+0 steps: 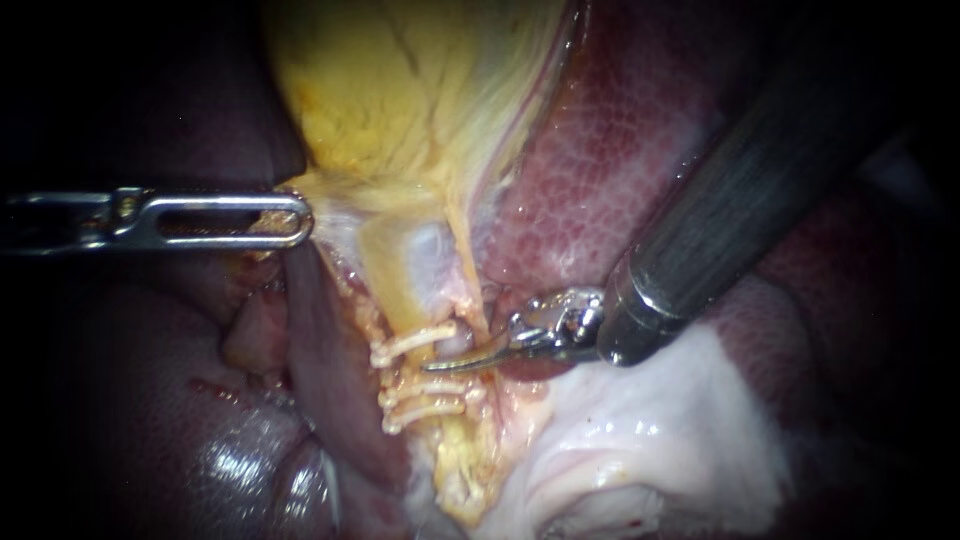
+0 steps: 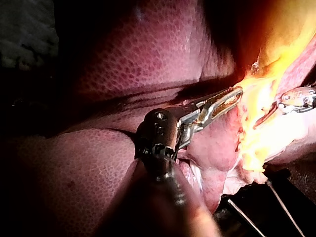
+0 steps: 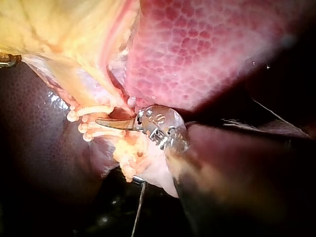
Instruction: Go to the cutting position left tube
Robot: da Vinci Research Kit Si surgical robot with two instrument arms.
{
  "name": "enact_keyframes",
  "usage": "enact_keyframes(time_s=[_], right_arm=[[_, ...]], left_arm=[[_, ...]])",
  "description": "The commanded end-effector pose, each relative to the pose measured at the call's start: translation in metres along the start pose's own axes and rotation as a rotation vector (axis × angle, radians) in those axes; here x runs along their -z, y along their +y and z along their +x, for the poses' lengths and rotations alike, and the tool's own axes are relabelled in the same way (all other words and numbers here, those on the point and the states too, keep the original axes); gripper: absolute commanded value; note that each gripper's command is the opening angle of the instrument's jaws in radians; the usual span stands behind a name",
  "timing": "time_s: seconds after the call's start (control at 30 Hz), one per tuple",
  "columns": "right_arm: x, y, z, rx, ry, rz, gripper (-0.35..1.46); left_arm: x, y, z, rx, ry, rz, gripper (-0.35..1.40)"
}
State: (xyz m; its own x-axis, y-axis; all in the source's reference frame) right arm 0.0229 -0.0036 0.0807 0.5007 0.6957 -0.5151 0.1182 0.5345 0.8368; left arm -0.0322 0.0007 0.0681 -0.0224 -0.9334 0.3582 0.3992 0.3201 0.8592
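**Blade tip at the gap between clips on the clipped tube**

Left instrument: jaws clamped on tissue at the lower left edge of the gallbladder, holding it out sideways.

Centre: the clipped tube runs down from the gallbladder's lower edge. It carries an upper clip and lower clips, with a short bare stretch between them. Judged soft, slick and thin-walled, so easily torn, and kept taut only by the left grip. Take it square across the bare stretch, never on a clip.

Right instrument: one curved blade shows, its tip lying in that bare stretch, on or just over the tube. Parted or closed: cannot tell.

Room: tight between the clips. A thin strand lies just beside the tube. The liver is close along the shaft, with pale tissue beneath it. Judged free only along the shaft's own line.
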Motion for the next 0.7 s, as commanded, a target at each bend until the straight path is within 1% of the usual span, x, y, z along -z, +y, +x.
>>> enact_keyframes(time_s=[0.03,0.53,0.67,0.7], right_arm=[[0.0,0.0,0.0,0.0,0.0,0.0,-0.35],[0.0004,-0.0001,-0.0002,0.0,-0.001,0.002,-0.35],[0.0016,-0.0008,-0.0004,0.001,-0.003,0.008,-0.35],[0.0019,-0.0009,-0.0004,0.001,-0.004,0.01,-0.3]], left_arm=[[0.0,0.0,0.0,0.0,0.0,-0.001,-0.35],[0.0001,0.0,0.0,0.0,0.0,0.0,-0.35],[0.0002,0.0,-0.0001,0.0,0.001,0.0,-0.35],[0.0003,0.0,-0.0001,0.0,0.001,0.001,-0.35]])
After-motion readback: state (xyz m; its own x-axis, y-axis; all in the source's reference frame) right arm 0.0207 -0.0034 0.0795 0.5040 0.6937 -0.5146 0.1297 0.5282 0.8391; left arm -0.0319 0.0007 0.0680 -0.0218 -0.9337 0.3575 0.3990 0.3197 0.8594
